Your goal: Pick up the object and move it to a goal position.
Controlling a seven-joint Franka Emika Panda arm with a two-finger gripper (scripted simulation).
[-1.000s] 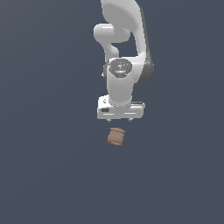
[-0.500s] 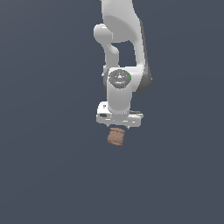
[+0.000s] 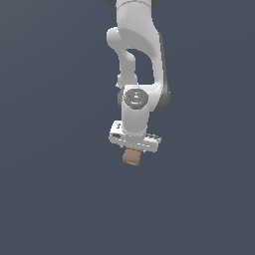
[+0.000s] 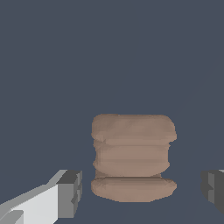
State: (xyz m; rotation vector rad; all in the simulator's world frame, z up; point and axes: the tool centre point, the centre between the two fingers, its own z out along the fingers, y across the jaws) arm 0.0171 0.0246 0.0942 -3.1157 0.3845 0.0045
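The object is a small brown block [image 3: 132, 158] with rounded edges and faint ridges, lying on the flat dark grey floor. My white gripper [image 3: 134, 148] hangs straight above it, and its hand hides the block's top edge in the exterior view. In the wrist view the block [image 4: 131, 153] lies between my two grey fingertips [image 4: 70, 192]. There is a clear gap on each side, so nothing touches it. The gripper [image 4: 142, 192] is open and the block is narrower than the opening.
A plain dark grey surface [image 3: 55, 199] surrounds the block on all sides. The white arm [image 3: 137, 45] rises from the hand toward the top of the exterior view. No goal marker shows.
My gripper has come down over the block, from clearly above it to straddling it. The block has not moved.
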